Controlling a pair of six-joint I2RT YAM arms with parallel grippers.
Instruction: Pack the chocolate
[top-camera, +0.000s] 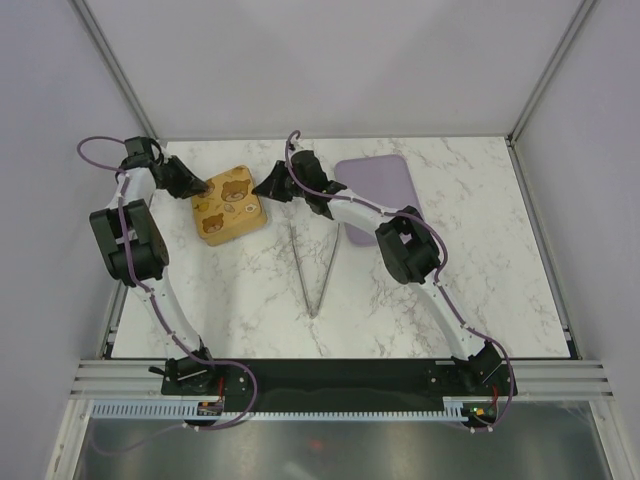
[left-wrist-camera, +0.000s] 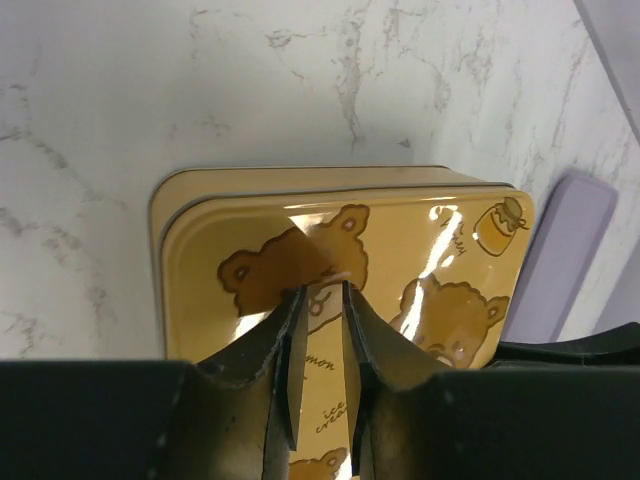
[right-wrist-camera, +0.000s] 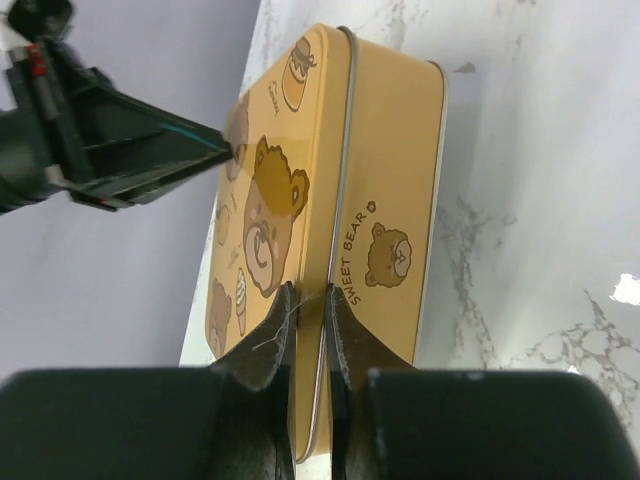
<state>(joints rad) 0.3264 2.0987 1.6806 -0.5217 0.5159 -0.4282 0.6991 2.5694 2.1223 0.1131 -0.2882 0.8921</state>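
Overhead: a closed bear-printed tin (top-camera: 228, 205) sits at ten o'clock on the marble table (top-camera: 480, 290). The left gripper (top-camera: 203, 186) is at its ten o'clock corner and the right gripper (top-camera: 268, 188) at its three o'clock side.
Left wrist: jaws nearly clenched, empty, tips on the lid (left-wrist-camera: 300, 230).
Right wrist: jaws pinch the lid's rim.
The chocolate is hidden in every view.

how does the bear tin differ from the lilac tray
The bear tin is golden-yellow with printed bears; the lilac tray is plain. The tin is a lidded box with walls; the tray is flat and thin. The left gripper and right gripper are both at the tin; neither is at the tray. Both have rounded corners and sit on the marble table.
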